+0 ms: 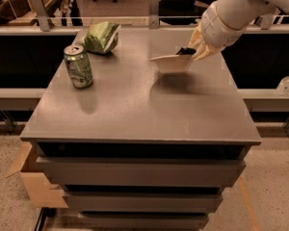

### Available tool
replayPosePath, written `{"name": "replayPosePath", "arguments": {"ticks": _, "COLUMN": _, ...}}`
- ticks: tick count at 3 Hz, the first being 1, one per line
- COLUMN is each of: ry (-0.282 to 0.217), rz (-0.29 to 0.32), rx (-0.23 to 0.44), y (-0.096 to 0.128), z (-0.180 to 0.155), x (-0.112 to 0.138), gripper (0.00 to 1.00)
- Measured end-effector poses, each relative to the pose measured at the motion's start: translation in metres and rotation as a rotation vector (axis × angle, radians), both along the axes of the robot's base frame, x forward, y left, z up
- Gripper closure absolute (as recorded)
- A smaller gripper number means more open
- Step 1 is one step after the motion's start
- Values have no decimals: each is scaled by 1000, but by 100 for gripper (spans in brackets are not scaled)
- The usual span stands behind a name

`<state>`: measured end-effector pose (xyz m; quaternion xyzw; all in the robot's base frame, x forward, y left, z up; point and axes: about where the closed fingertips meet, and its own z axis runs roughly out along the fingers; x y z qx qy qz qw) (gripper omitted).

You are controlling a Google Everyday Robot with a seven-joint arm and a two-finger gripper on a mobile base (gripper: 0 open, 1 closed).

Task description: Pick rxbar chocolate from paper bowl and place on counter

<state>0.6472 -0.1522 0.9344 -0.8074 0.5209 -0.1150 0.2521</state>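
Carrying the bowl with the gripper [195,49] on a pale arm [236,13] coming down from past the back right corner, low over the back right part of the counter [135,109], right at the right-hand rim of the bowl [169,64]. Not being able to tell whether closed on the bar [185,51] too or only on the bowl's rim. Finding the bar at the very tip of the gripper, poking up above the bowl's right rim, apparently inside the bowl and not yet on the counter. Judging the step in hand as setting the bowl down on the counter with the bar still in it. Doing it well probably means keeping the thin paper rim pinched, then lowering gently so that the light bowl is not dragged or tipped. Noting a broad shadow under the bowl toward the front edge, and the bowl being held clear of the counter. Aiming for the bare middle or the front edge, well apart from the can [78,66] and the green bag [102,36] by the back left corner. Seeing only a sliver of the bar: small, flat, almost black, its markings unreadable.
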Motion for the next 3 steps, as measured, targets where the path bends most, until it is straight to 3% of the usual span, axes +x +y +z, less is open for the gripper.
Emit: {"name": "replayPosePath", "arguments": {"ticks": 3, "ry": 94, "rz": 65, "rx": 59, "y": 10, "z": -64, "x": -7, "gripper": 100}}
